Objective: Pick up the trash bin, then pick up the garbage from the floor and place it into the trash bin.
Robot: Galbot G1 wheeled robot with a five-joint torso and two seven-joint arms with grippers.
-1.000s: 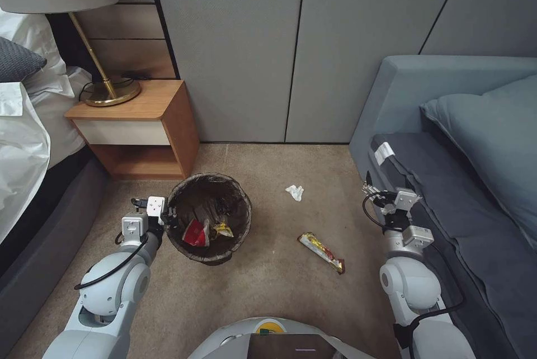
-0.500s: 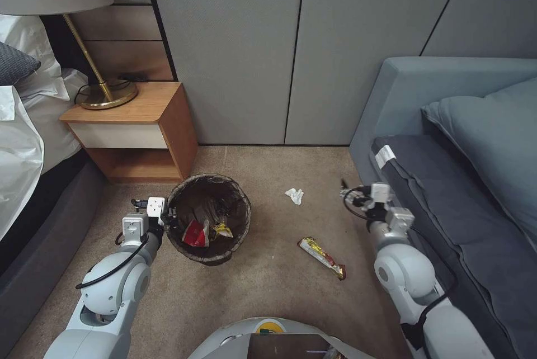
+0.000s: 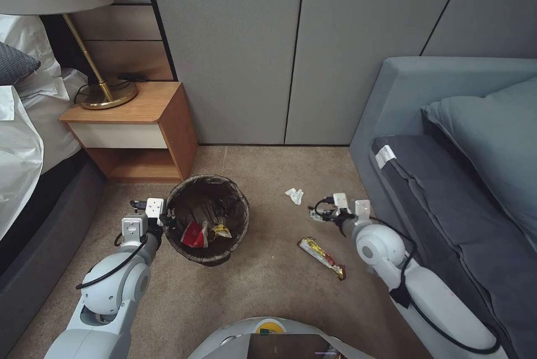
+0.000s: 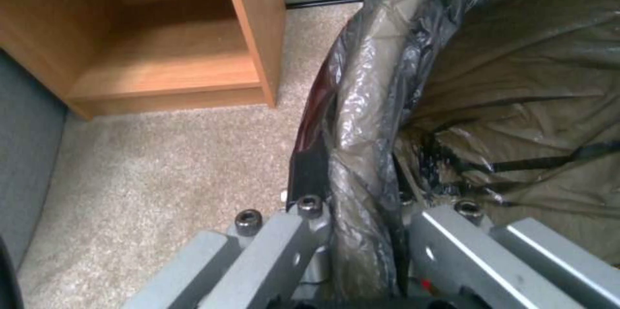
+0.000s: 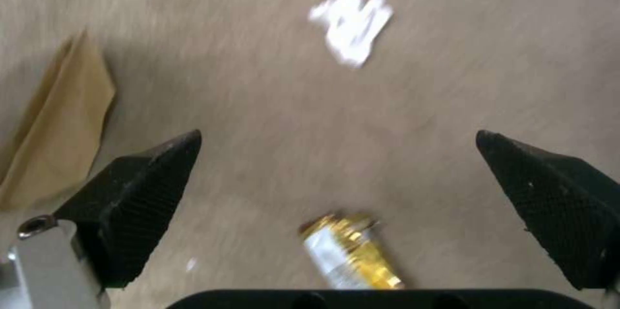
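The trash bin (image 3: 207,218) stands on the floor (image 3: 268,286) just in front of the wooden nightstand (image 3: 134,130), and I take that nightstand as my landmark. My left gripper (image 3: 166,216) sits on the bin's rim at the side facing the bed; in the left wrist view its jaws are closed on the bag-covered rim (image 4: 365,154), one finger inside and one outside. Inside the bin I see a red packet (image 3: 193,234) and a yellow wrapper (image 3: 222,230).

Farther from the nightstand than the bin, toward the grey sofa (image 3: 447,180), a white tissue (image 3: 295,195) lies on the carpet, and a snack-bar wrapper (image 3: 322,254) lies nearer to me, apart from it. My right gripper (image 3: 315,215) hangs low between those two pieces. In the right wrist view its jaws are spread wide and hold nothing, with the tissue (image 5: 352,25) and the wrapper's end (image 5: 348,251) on the carpet below them and the edge of the bin's liner off to one side.
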